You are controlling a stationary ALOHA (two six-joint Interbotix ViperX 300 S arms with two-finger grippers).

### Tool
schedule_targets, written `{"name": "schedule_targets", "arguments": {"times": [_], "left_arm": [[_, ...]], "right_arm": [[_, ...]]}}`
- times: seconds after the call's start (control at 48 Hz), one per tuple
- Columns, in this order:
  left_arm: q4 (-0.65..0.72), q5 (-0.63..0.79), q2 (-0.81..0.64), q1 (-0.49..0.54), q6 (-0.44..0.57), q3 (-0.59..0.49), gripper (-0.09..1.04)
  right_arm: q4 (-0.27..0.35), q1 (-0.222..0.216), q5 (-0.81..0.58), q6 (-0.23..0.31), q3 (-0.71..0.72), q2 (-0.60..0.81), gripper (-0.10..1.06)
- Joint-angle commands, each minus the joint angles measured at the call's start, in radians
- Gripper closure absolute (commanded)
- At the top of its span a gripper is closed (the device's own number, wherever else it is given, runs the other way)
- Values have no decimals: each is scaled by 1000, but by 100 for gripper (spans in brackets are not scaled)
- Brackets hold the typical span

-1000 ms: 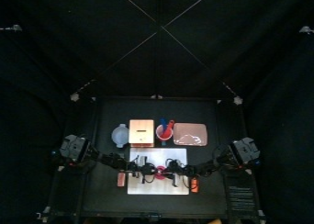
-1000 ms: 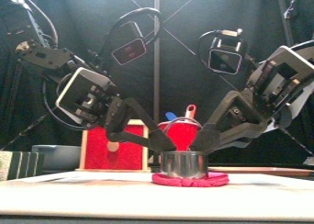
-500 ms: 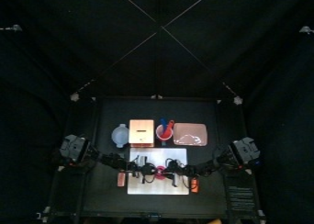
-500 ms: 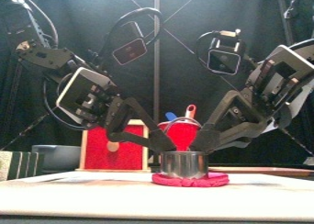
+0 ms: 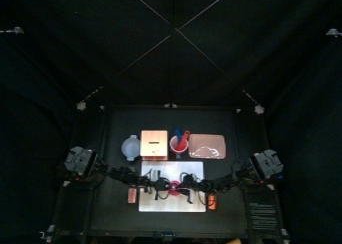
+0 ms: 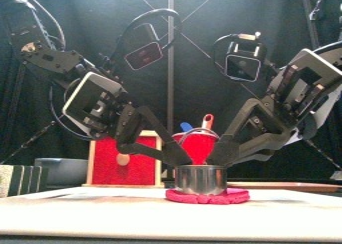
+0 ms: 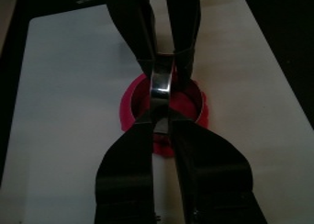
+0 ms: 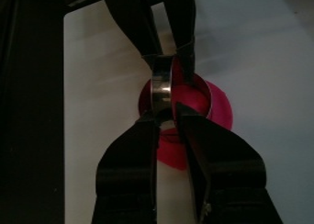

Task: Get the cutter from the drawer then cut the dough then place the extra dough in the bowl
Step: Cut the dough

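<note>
Metal meets pink at the middle of the white cutting board (image 6: 80, 192), where the round metal cutter (image 6: 198, 178) sits upright on the flat disc of pink dough (image 6: 207, 196). For a clean cut, I judge both arms should bear straight down with equal force, keeping the rim level until it reaches the board. The left arm slopes down from the left, its left gripper (image 7: 163, 127) pinching the cutter's handle. From the right, the right gripper (image 8: 166, 122) mirrors it, clamped on the opposite side of the handle.
</note>
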Motion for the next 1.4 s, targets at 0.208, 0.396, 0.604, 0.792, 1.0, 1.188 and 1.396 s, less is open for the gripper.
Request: {"name": "schedule_targets", "arguments": {"times": [0.208, 0.396, 0.604, 0.792, 1.0, 1.188, 1.396], "left_arm": [[5, 89, 109, -32, -2, 18, 56], [0, 51, 98, -31, -3, 20, 56], [-17, 28, 75, -25, -2, 12, 56], [-18, -23, 41, -12, 0, 18, 53], [-21, -75, 0, -2, -2, 21, 39], [-29, -130, -28, 9, 0, 23, 25], [-28, -181, -40, 9, 2, 12, 20]], "right_arm": [[12, -41, 58, 14, 6, 69, 50], [6, -44, 61, 15, -8, 52, 50], [5, -52, 57, 14, -17, 40, 50], [-9, -54, 57, 6, -29, 5, 49], [-28, -58, 55, 8, -28, -55, 44], [-64, -58, 40, 11, -32, -92, 27], [-100, -60, 35, 9, -64, -103, 19]]}}
